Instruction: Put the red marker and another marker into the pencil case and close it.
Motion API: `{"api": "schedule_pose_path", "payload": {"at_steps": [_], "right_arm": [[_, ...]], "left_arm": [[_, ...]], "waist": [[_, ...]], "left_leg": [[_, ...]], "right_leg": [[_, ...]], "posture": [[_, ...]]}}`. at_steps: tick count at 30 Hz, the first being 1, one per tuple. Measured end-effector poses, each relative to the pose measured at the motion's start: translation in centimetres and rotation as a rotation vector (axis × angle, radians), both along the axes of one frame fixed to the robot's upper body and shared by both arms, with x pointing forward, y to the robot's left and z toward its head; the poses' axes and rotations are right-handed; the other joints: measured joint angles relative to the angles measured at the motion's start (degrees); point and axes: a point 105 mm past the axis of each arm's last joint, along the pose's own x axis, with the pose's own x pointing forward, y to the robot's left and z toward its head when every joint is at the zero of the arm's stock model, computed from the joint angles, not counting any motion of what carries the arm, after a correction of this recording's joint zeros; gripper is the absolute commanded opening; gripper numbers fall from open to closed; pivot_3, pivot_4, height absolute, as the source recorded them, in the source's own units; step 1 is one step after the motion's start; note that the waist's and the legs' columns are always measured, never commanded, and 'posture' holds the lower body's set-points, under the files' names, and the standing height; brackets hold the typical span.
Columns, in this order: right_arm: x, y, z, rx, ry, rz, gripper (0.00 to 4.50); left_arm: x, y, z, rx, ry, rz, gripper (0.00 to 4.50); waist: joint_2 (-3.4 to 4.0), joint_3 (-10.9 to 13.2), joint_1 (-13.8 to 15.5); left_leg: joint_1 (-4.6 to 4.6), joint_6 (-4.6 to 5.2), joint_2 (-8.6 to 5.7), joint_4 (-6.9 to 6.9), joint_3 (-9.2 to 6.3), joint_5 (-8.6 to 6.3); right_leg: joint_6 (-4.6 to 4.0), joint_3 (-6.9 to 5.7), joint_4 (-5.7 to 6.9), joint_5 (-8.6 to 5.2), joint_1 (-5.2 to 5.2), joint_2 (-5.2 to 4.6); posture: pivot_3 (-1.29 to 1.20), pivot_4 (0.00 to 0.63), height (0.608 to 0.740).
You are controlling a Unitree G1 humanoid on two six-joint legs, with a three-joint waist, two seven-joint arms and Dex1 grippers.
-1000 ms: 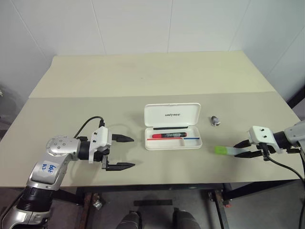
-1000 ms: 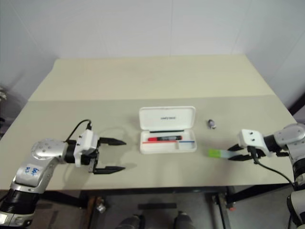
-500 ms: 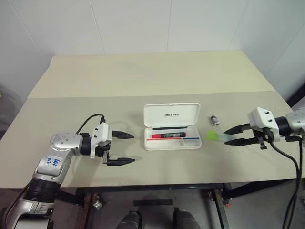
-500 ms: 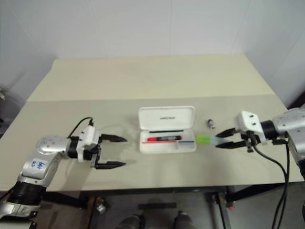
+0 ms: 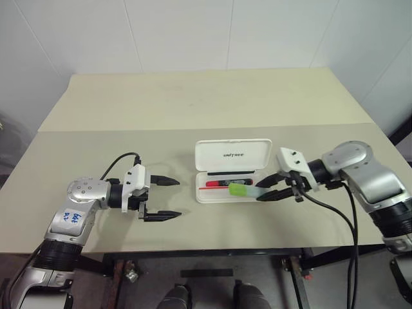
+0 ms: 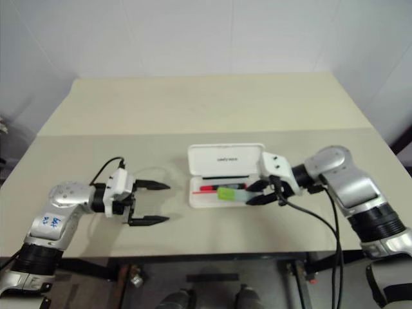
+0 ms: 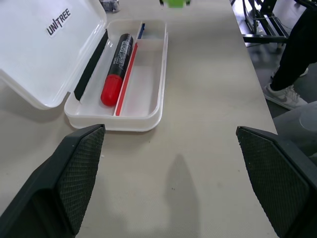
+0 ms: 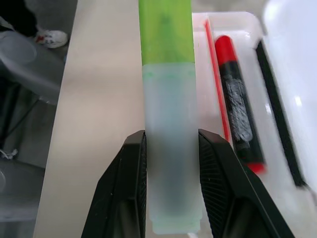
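The green marker (image 8: 167, 124) is pinched by the right hand (image 5: 265, 192) over the open pencil case (image 5: 233, 171) holding the red marker (image 5: 222, 183), while the left hand (image 5: 165, 198) is spread above the worktop (image 5: 193, 109).

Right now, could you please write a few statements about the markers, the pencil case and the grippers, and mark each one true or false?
1. The pencil case is open. True.
2. The red marker lies on the table beside the case. False: it lies in the case's tray.
3. The right gripper holds the lime-green highlighter. True.
4. The left gripper is shut on the case's lid. False: it is open and apart from the case.
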Motion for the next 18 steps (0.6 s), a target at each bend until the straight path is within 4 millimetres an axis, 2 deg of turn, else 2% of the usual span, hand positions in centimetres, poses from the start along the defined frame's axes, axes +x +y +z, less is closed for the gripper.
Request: {"api": "schedule_pose_path", "payload": {"at_steps": [6,13,18], "right_arm": [[1.3,3.6,0.0,-0.014,-0.007,0.019,1.10],[2.0,4.8,-0.9,-0.056,0.004,0.021,1.10],[2.4,4.6,-1.4,-0.088,0.004,0.003,1.10]], "left_arm": [[-0.2,0.3,-0.6,-0.003,0.017,0.017,4.50],[-0.2,0.4,-0.6,-0.006,0.015,0.029,4.50],[-0.1,0.4,-0.6,-0.009,0.013,0.034,4.50]], "waist": [[0.00,0.00,-0.17],[-0.02,-0.01,0.09],[-0.02,-0.01,-0.07]], "left_leg": [[0.00,-0.08,0.12,-0.01,0.01,0.01],[-0.03,-0.07,0.09,0.01,0.01,0.00],[-0.03,-0.07,0.09,0.00,0.02,0.00]], "right_leg": [[-0.03,0.04,0.08,0.02,-0.10,0.14],[-0.04,0.04,0.04,0.02,-0.10,0.12],[-0.04,0.05,0.06,0.02,-0.10,0.13]], "posture": [[0.00,0.150,0.740],[0.00,0.150,0.740],[0.00,0.150,0.740]]}}
